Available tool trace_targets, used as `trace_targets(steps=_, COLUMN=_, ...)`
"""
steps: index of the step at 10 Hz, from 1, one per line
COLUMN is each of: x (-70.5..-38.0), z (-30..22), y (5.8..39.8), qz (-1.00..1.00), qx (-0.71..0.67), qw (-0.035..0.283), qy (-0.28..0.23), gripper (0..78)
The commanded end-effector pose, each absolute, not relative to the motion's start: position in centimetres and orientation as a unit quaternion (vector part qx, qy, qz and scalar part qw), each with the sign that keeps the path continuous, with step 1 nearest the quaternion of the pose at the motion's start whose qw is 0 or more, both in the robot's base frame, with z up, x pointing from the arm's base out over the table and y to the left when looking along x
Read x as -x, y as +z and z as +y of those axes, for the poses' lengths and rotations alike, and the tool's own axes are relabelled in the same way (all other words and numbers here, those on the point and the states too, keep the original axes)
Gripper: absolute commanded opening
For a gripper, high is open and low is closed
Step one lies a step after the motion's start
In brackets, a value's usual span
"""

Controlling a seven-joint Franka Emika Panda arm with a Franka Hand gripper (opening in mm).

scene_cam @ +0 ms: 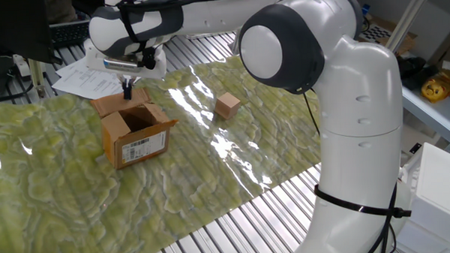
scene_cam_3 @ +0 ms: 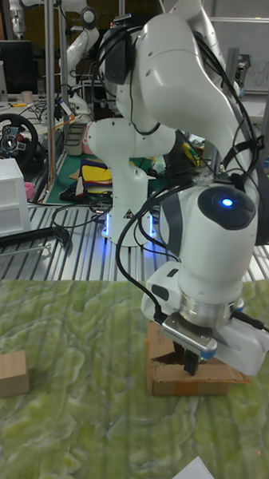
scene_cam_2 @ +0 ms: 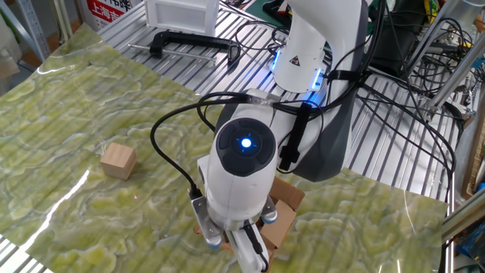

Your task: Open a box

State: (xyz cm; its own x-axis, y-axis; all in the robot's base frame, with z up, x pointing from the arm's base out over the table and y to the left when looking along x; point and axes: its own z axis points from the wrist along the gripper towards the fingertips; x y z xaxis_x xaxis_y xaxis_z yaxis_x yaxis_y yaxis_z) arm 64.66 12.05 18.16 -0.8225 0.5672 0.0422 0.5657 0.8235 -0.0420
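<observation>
- A green-and-cream marbled sheet (scene_cam: 77, 199) covers most of a slatted metal table (scene_cam: 236, 231), with lab clutter, cables and another white robot behind it.
- The box (scene_cam: 133, 131) sits toward the far left of the sheet in one fixed view, its top flaps folded outward and its dark inside showing.
- A white barcode label (scene_cam: 138, 149) faces the near side of the box.
- The gripper (scene_cam: 128, 91) hangs just above the box's far flap, fingers pointing down and drawn close together; I cannot tell whether they pinch the flap's edge or only stand at it.
- In the tall fixed view the gripper (scene_cam_3: 189, 357) is right over the box (scene_cam_3: 189, 377), hiding most of its top.
- A small tan cube (scene_cam: 227, 105) rests to the right of the box, well apart from it.
- White papers (scene_cam: 84, 77) lie on the table beyond the box.
</observation>
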Motion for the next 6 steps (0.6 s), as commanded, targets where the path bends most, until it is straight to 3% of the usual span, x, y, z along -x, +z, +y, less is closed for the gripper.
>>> trace_targets(steps=1, x=-64.85, z=12.24, y=18.72, qz=-0.951, qx=0.307, qw=0.028, qy=0.016, gripper=0.0)
trace_targets(steps=6, x=-64.85, z=12.24, y=18.72, qz=-0.951, qx=0.306, qw=0.035, qy=-0.006, gripper=0.0)
